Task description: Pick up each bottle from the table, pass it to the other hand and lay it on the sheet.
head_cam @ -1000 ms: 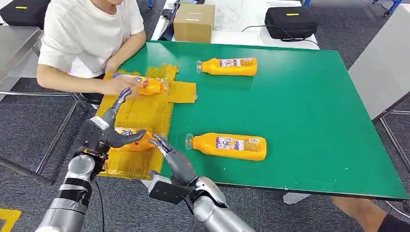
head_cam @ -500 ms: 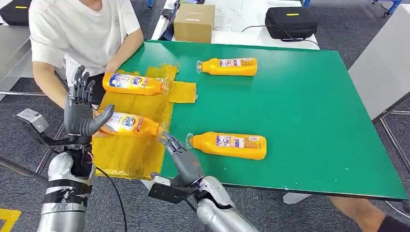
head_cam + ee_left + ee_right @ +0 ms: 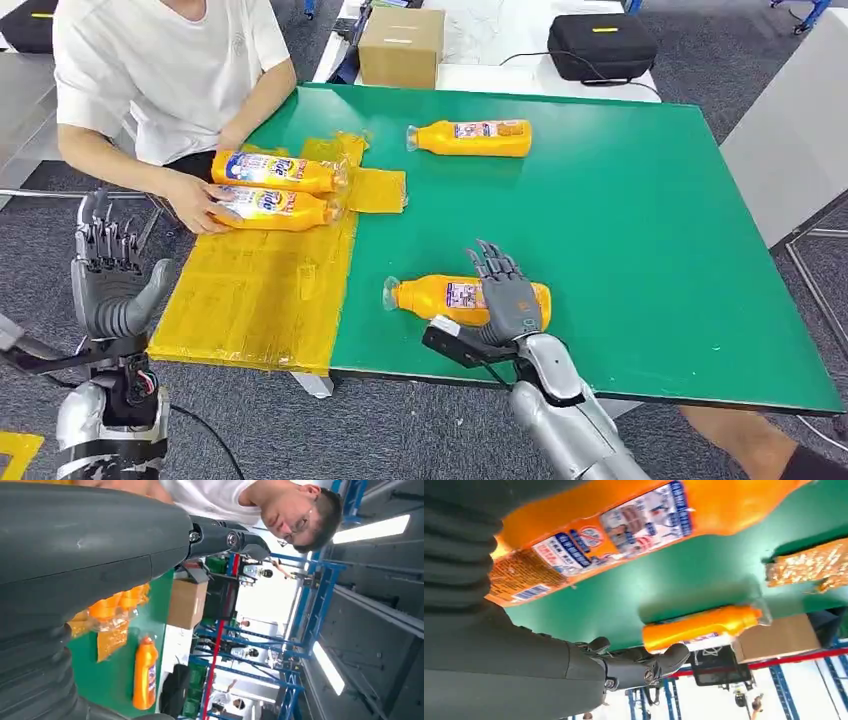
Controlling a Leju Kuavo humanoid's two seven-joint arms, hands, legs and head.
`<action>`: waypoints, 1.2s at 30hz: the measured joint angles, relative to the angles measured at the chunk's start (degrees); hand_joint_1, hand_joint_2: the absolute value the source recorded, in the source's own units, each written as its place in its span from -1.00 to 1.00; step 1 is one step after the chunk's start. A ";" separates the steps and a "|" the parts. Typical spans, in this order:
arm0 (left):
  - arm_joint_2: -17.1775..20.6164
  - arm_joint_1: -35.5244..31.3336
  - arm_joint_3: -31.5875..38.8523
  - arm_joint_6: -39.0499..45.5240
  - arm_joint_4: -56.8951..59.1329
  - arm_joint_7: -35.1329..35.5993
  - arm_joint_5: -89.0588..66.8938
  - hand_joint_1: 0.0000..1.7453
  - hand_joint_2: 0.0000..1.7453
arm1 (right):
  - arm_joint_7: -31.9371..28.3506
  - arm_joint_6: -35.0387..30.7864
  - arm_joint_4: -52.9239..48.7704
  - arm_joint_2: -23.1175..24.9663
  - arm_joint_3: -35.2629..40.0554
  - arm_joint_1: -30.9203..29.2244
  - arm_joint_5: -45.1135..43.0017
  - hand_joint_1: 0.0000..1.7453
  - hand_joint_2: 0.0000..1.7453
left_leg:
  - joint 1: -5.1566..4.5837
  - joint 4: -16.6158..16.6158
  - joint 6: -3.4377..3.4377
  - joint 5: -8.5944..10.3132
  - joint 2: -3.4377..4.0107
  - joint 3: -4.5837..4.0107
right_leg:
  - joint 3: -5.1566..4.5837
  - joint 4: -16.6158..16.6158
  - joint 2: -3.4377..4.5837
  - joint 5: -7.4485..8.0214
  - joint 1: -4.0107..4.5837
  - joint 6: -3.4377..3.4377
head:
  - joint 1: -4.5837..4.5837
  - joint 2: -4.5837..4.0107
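Right hand [image 3: 508, 300]: fingers spread, poised over the near orange bottle [image 3: 440, 299] on the green table [image 3: 640, 230].
Left hand [image 3: 108, 280]: raised beside the table, open-fingered, empty.
Yellow sheet [image 3: 250, 295]: two bottles [image 3: 275, 190] laid at its far end, steadied by a person's hand [image 3: 195, 208].
Far bottle [image 3: 470, 138]: left lying on the green.

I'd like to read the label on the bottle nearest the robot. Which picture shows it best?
The right wrist view: the near bottle fills the frame, label close and large. The head view shows the whole bottle, label small, partly behind the right hand. I can't pick it out in the left wrist view.

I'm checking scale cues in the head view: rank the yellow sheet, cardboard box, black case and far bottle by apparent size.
1. yellow sheet
2. black case
3. far bottle and cardboard box look alike; unranked.
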 measured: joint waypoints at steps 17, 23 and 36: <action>-0.39 0.24 0.24 0.50 0.37 -0.11 -0.79 -1.00 1.00 | 3.09 6.71 11.12 0.24 -1.73 -5.35 -1.40 -1.00 1.00 | 0.00 0.01 0.00 0.01 0.02 0.02 | 0.01 0.00 0.01 0.01 -0.01 0.00 | 0.00 0.00; -0.39 0.30 0.37 0.46 0.39 -0.13 -0.79 -1.00 1.00 | 7.31 8.92 16.24 0.28 -1.55 -9.18 1.77 -1.00 1.00 | 0.01 0.00 0.00 0.01 0.00 0.14 | 0.15 0.00 0.00 0.00 0.00 0.00 | -0.02 0.00; -0.42 1.17 1.46 -0.02 0.55 0.00 -1.70 -1.00 1.00 | 8.07 15.17 19.76 0.39 -0.28 -12.61 3.15 0.98 1.00 | 0.00 0.01 0.01 0.02 0.02 0.27 | 0.26 -0.02 0.00 0.02 -0.01 0.01 | 0.00 0.00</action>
